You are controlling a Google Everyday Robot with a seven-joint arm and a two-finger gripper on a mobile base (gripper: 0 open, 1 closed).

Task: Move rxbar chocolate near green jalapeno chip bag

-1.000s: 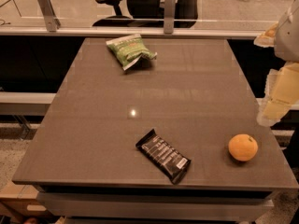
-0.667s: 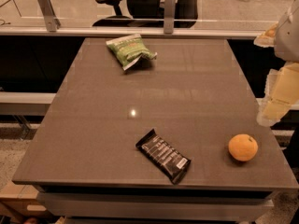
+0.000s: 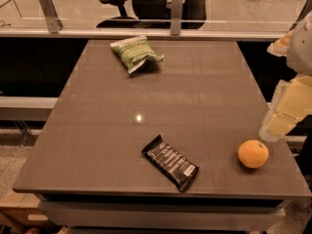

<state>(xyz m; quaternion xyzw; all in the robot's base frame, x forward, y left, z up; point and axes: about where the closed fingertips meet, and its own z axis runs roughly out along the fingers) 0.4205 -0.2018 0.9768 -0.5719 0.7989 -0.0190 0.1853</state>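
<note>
We see a flat, rectangular black foil bar wrapper with rows of white text, the rxbar chocolate (image 3: 170,162). It lies flat and diagonal near the front edge of a wide grey-brown table (image 3: 97,130). A small crinkled green snack bag with pale edges, the green jalapeno chip bag (image 3: 135,52), rests at the far end of the table, well apart from the bar. A round orange fruit (image 3: 253,153) sits to the right of the bar, near the table's right edge and not touching the bar. The robot's pale cream gripper (image 3: 275,126) hangs at the right side of the view, just above and to the right of the orange. It is released. Compared with a second ago, we find only the gripper moved slightly: bar, bag and orange all keep the same places.
</note>
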